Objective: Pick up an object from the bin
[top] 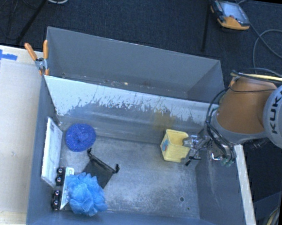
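A yellow block [174, 146] with a pale blue face on its left side lies at the right of the bin floor, close to the back wall. My gripper [193, 152] is low in the bin, right against the block's right edge. The view does not settle whether any of the block is gripped.
At the left of the bin lie a round blue scrubber [80, 137], a black folded piece [99, 170], a fluffy blue pouf [86, 193], a flat white packet [52, 151] and a strip with black knobs [57, 191]. The arm's orange cover hangs over the bin's right wall.
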